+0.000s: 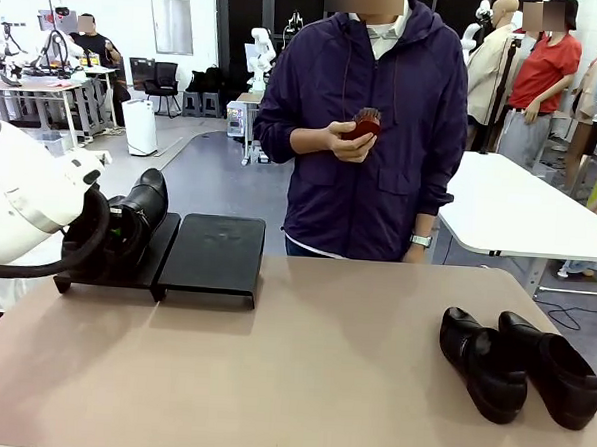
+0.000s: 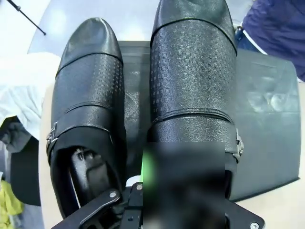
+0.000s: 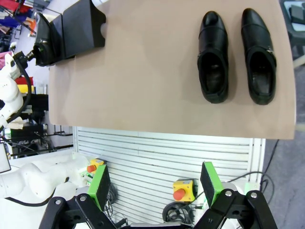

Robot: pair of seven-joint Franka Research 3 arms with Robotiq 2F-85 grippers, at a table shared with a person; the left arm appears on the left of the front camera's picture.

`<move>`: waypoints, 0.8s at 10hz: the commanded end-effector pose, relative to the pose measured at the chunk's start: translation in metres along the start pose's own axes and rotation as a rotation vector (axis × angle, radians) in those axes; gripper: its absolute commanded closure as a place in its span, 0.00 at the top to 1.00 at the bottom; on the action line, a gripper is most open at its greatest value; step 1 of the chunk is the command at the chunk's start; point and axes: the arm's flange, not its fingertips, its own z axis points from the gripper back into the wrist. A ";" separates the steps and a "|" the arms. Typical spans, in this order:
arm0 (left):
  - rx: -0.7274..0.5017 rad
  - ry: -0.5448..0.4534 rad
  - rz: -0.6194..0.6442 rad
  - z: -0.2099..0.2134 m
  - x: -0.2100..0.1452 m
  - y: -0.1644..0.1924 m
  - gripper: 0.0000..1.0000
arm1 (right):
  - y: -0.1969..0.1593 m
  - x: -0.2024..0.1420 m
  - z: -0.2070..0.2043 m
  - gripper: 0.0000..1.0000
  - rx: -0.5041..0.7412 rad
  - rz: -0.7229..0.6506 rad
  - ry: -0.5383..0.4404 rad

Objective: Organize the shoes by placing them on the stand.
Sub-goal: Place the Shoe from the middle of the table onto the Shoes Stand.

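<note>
- Hanging above the near edge of the table point(image 3: 157, 86), the right gripper point(image 3: 156, 183) has its jaws spread wide with nothing in them. It is best kept there while the other arm works.
- On the table's right side a loose shoe point(image 1: 481, 365) and its twin point(image 1: 553, 369) lie side by side, well apart from the stand point(image 1: 214, 247).
- The left gripper point(image 1: 116, 236) is clamped tight on the heel rim of a third shoe point(image 2: 193, 81). This shoe is over the stand's left section, just beside a fourth shoe point(image 2: 88, 90) lying there.
- I cannot tell whether the held sole rests flat. Lower it until heel and toe both bear, parallel to its neighbour and without nudging it.
- Open the jaws fully, then lift straight up so no finger drags the rim.
- Keep the bare right section free for the loose pair.
- At the far side, a person point(image 1: 370, 187) holds a small red thing point(image 1: 365, 124), clear of the stand.
</note>
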 end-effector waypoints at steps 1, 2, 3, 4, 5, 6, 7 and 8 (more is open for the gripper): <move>-0.012 0.001 -0.012 -0.009 0.000 0.008 0.00 | 0.000 0.002 0.002 1.00 0.019 0.014 0.004; -0.008 0.011 -0.011 -0.010 0.000 0.008 0.00 | 0.000 0.002 0.002 1.00 0.019 0.014 0.004; -0.011 0.012 -0.007 -0.011 0.000 0.008 0.00 | 0.000 0.002 0.002 1.00 0.019 0.014 0.004; -0.012 0.014 -0.002 -0.011 -0.001 0.008 0.43 | 0.000 0.002 0.002 1.00 0.019 0.014 0.004; -0.012 0.012 -0.004 -0.011 -0.001 0.008 1.00 | 0.000 0.002 0.002 1.00 0.019 0.014 0.004; -0.015 0.004 -0.005 -0.011 -0.001 0.008 1.00 | 0.000 0.002 0.002 1.00 0.019 0.014 0.004; -0.017 0.008 -0.010 -0.011 -0.001 0.008 1.00 | 0.000 0.002 0.002 1.00 0.019 0.014 0.004; -0.017 0.006 -0.017 -0.011 -0.002 0.006 1.00 | 0.000 0.002 0.002 1.00 0.019 0.014 0.004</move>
